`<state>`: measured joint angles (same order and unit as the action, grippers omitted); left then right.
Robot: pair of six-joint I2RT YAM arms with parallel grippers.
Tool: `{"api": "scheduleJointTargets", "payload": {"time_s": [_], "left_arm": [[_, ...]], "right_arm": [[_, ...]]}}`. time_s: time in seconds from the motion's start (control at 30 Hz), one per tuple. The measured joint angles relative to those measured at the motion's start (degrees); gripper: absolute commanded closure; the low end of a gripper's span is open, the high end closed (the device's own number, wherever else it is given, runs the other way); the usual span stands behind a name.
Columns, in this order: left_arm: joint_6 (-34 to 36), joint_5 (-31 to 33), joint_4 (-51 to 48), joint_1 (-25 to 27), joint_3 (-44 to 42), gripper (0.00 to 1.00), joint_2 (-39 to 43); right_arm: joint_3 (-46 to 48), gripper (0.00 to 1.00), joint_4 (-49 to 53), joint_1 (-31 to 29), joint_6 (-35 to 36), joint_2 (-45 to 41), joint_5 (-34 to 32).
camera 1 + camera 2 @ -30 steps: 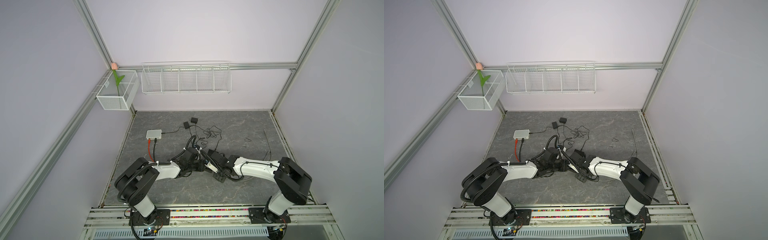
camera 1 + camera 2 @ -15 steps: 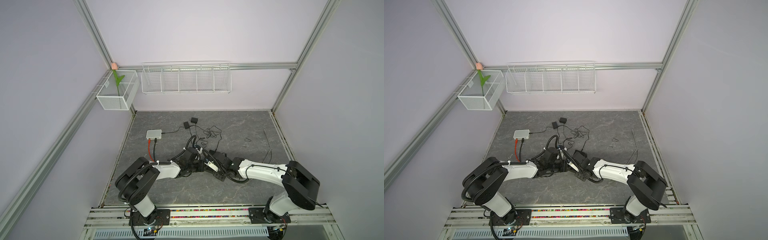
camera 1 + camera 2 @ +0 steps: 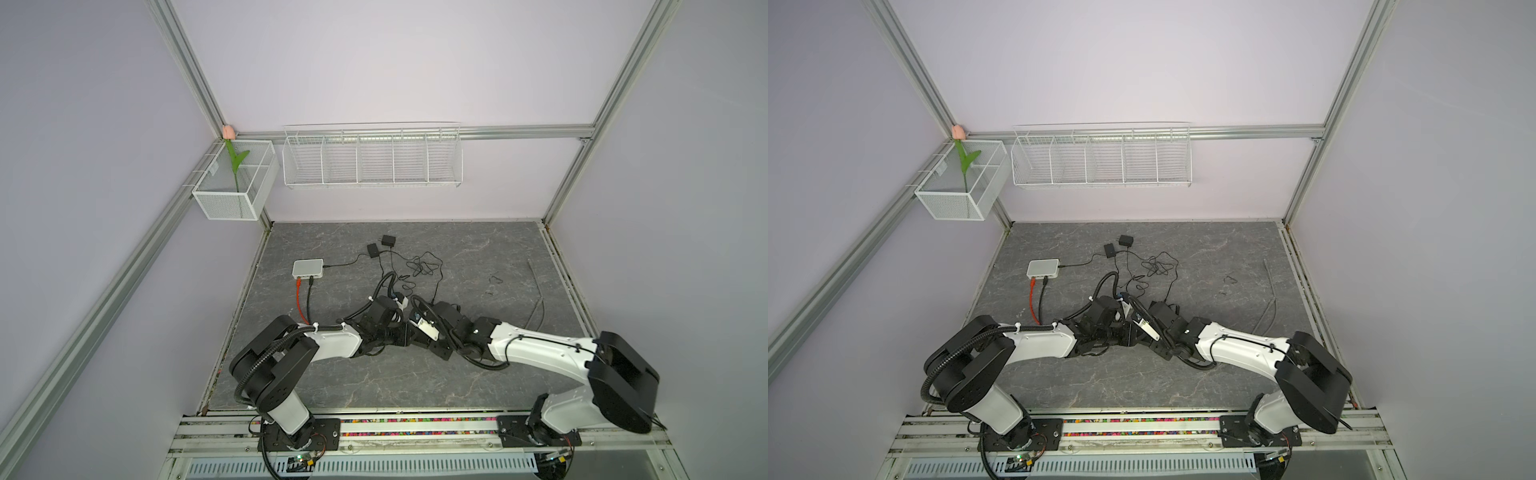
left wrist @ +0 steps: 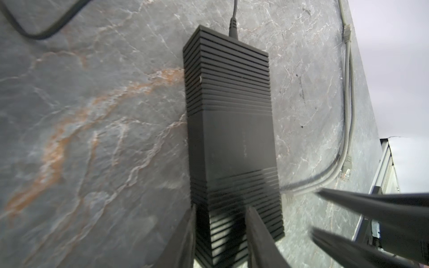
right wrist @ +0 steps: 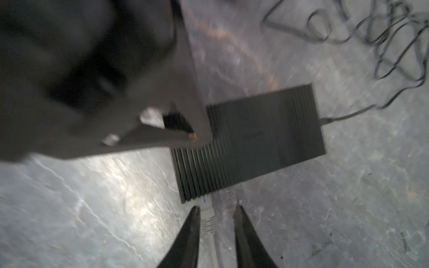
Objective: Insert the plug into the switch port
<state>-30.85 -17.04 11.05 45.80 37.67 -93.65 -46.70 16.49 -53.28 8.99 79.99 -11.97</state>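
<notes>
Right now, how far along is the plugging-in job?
Looks nearly done: the grey plug sits at the edge of the black switch, seemingly in a port, though blur hides the seating. In hand: the left tool grips the switch; the right tool is open around the cable. Left: confirm seating, withdraw.

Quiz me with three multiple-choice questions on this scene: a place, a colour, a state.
1. Where is the pink flower? A in a glass vase; B in the mesh basket; C in a blue bucket.
2. What colour is the ribbed box? A white; B red; C black.
3. The right gripper is: A open, a grey cable between its fingers; B shut on nothing; C holding the flower.
Answers: B, its stem stands in the basket; C, it is black all over; A, both fingers stand apart.
</notes>
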Motion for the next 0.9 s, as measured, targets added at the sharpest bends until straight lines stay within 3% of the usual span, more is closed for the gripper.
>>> {"api": "scheduleJointTargets", "payload": {"time_s": [0.13, 0.33, 0.6, 0.9], "left_arm": [[0.1, -0.9, -0.4, -0.5, 0.1, 0.66, 0.0], [1.0, -1.4, -2.8, -0.9, 0.9, 0.66, 0.3], [1.2, -2.5, -3.5, -1.3, 1.1, 0.66, 0.3], [1.2, -3.0, -3.6, -1.5, 1.1, 0.66, 0.3]], "right_arm": [[1.0, 0.50, -0.9, 3.5, -0.9, -7.4, 2.3], [2.9, 0.47, 1.6, 4.8, -0.5, -9.7, 7.2], [3.7, 0.48, 4.2, 5.5, 1.6, -4.8, 9.9], [0.4, 0.53, 7.5, 7.8, 3.9, 6.3, 11.9]]}}
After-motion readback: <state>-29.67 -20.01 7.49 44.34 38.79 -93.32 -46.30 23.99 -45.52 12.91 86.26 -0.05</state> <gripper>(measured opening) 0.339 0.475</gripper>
